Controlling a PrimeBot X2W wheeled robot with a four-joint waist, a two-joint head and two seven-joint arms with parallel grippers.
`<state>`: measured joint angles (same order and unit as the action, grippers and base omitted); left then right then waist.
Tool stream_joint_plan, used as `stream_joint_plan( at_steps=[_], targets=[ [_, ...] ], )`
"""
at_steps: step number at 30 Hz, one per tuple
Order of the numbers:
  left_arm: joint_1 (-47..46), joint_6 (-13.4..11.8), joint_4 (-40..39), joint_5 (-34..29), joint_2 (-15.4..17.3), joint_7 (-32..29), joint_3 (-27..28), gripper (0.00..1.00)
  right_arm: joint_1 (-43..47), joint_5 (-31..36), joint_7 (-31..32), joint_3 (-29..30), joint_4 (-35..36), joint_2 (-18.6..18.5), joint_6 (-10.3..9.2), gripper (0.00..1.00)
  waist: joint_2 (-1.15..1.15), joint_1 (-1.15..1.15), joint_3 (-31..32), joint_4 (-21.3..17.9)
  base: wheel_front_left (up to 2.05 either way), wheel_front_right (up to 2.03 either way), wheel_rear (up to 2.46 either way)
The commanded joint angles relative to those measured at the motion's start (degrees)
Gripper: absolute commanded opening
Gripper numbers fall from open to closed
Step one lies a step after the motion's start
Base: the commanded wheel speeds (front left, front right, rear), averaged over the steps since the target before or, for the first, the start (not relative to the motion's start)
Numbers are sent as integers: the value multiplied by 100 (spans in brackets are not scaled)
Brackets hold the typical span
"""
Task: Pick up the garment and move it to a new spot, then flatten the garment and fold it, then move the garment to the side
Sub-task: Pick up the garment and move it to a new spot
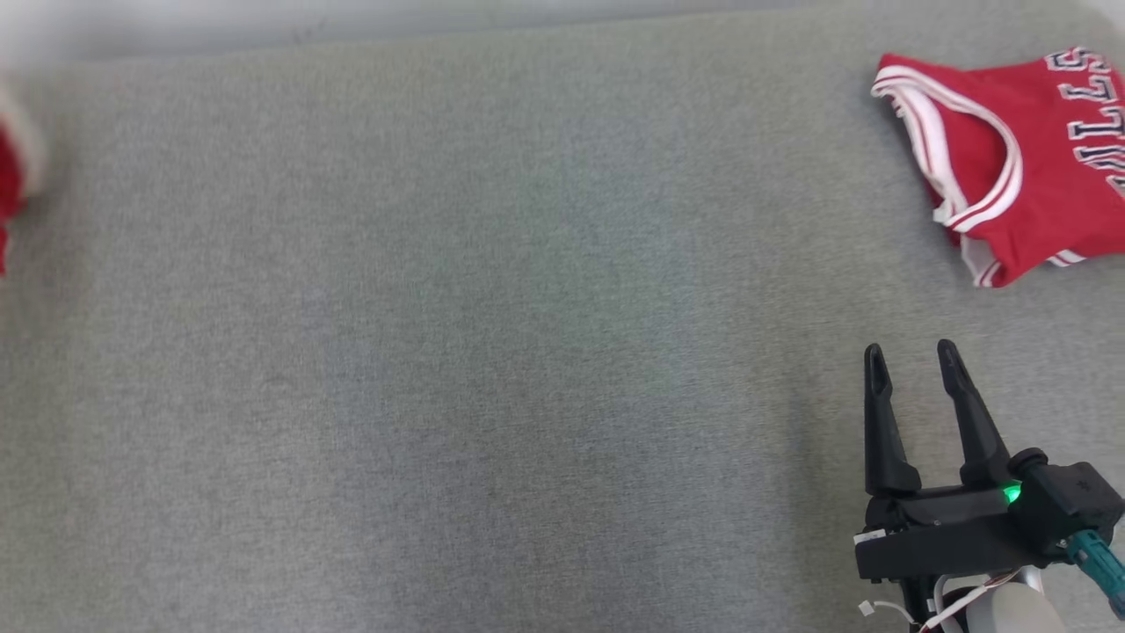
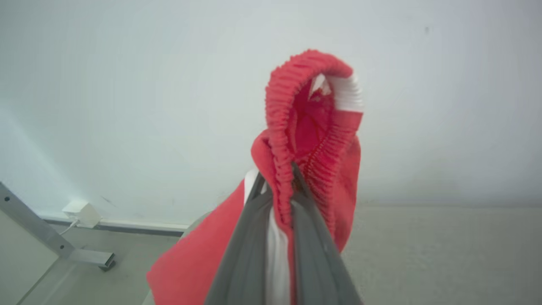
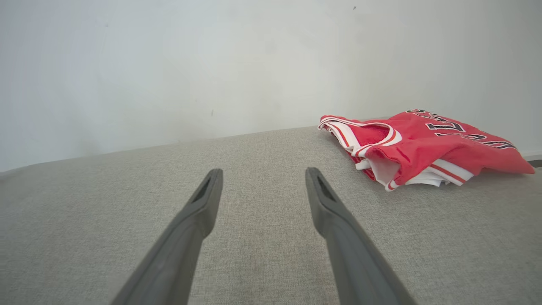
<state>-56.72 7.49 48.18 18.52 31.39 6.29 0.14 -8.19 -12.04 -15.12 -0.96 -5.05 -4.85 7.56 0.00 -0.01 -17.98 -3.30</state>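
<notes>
Red shorts [image 2: 277, 110]: pinched at the elastic waistband by the closed left gripper [image 2: 275, 176], hung at the far left of the table [image 1: 439, 352]. Right gripper [image 1: 910, 352] spread empty; folded jersey [image 1: 1011, 158] far right. Judged liable to slip from so narrow a pinch.

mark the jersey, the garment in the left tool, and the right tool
jersey [image 1: 1041, 171]: head view, red chest panel.
held garment [image 2: 279, 123]: left wrist view, elastic waistband.
right tool [image 1: 911, 352]: head view, gap between open fingertips.

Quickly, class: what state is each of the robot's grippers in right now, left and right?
Left gripper: closed on the red garment at its elastic waistband.
Right gripper: open, holding nothing.
</notes>
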Motion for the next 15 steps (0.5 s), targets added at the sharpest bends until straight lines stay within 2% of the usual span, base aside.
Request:
stream_joint_plan(
  at_steps=[1, 11, 15],
  targets=[
    [-138, -11, -224, -49, -18, 7, -128, 0, 58, -71, -1, -9, -34, 50, -16, 100, 0, 1, 223, -184, 0, 0, 0],
    [-392, -8, -2148, 183, -582, -681, -881, 0, 173, -301, -1, -70, -188, 185, -17, 100, 0, 1, 449, -924, 0, 0, 0],
    [-306, -8, -2595, 211, -779, -873, -1090, 0, 190, -372, 0, -93, -209, 197, -17, 100, 0, 1, 462, -1180, 0, 0, 0]
  ],
)
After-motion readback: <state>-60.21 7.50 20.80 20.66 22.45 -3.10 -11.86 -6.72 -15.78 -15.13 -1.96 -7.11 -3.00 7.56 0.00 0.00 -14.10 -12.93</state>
